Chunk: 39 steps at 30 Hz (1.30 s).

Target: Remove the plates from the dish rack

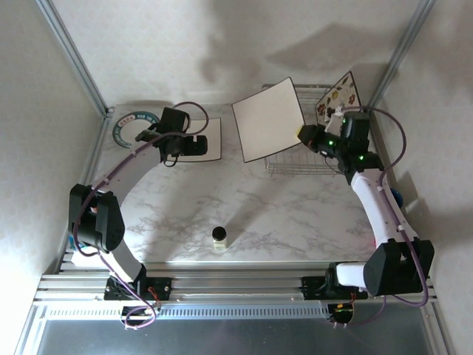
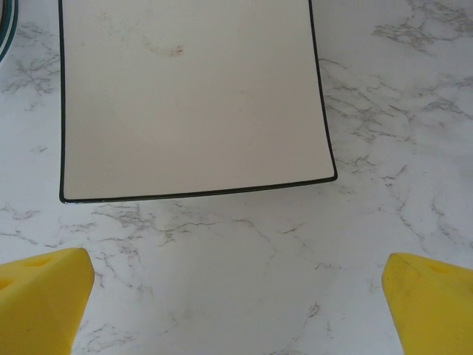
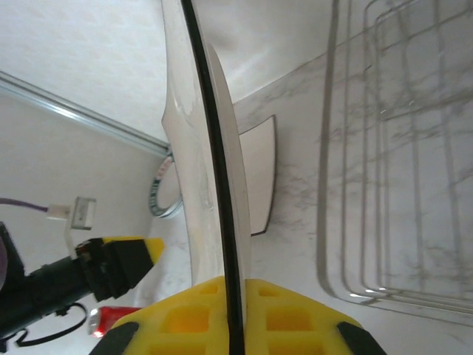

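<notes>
Right gripper (image 3: 235, 299) is clamped on the edge of a square cream plate (image 1: 267, 118), held up just left of the dish rack (image 1: 295, 168). Left gripper (image 2: 236, 296) is wide open over open tabletop (image 2: 244, 251), second square plate (image 2: 192, 96) flat just past it.

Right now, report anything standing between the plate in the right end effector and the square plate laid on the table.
The left end effector, open, hangs at the edge of the laid square plate, in the path of the held plate. Nothing else visible intervenes.
</notes>
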{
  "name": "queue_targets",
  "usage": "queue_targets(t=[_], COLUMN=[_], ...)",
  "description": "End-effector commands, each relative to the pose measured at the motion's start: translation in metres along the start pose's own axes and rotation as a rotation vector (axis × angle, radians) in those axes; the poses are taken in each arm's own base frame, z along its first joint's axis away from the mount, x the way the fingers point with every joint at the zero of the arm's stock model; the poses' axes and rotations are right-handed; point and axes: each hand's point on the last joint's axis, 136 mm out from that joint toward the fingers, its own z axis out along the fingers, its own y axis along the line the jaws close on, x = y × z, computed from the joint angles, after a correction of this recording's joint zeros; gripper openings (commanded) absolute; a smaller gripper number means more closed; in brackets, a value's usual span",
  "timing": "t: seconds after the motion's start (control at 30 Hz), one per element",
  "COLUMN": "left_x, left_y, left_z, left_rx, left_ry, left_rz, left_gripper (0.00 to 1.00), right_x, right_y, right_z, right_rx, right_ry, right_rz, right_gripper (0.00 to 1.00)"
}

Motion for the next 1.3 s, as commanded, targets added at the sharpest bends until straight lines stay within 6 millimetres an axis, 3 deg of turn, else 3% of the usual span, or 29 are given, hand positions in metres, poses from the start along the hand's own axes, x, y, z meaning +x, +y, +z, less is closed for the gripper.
queue_targets(t=[0.0,0.27,0.37,0.47,0.63,0.97,1.07,1.27], left_x=[-0.010,-0.015,-0.022,-0.031,-0.040,-0.042,-0.044,-0.048], left_y=[-0.008,-0.012,-0.024,-0.053,-0.094,-0.125,-0.130,-0.129], left_z=[-0.016,-0.017,-0.023,-0.033,-0.047,-0.046,-0.044,-0.034], left_rx=[0.028,0.051,0.125,0.302,0.609,0.868,0.917,0.979], left_ry=[-0.046,-0.061,-0.096,-0.142,-0.164,-0.161,-0.153,-0.124], left_rz=[-0.008,-0.003,0.000,-0.007,-0.054,-0.117,-0.134,-0.206], left_gripper=[1.00,1.00,1.00,1.00,1.00,0.97,0.93,0.68], right_x=[-0.033,-0.006,0.001,0.007,0.010,0.011,0.013,0.015], right_y=[0.088,0.052,0.039,0.032,0.029,0.043,0.046,0.052], right_z=[-0.030,-0.007,0.000,0.007,0.013,0.019,0.020,0.020], right_rx=[-0.384,-0.505,-0.492,-0.482,-0.491,-0.536,-0.545,-0.558], right_ry=[-0.173,-0.172,-0.165,-0.150,-0.131,-0.067,-0.057,-0.045], right_rz=[-0.122,0.032,0.059,0.069,0.076,0.060,0.055,0.049], right_gripper=[0.00,0.00,0.00,0.00,0.00,0.00,0.00,0.00])
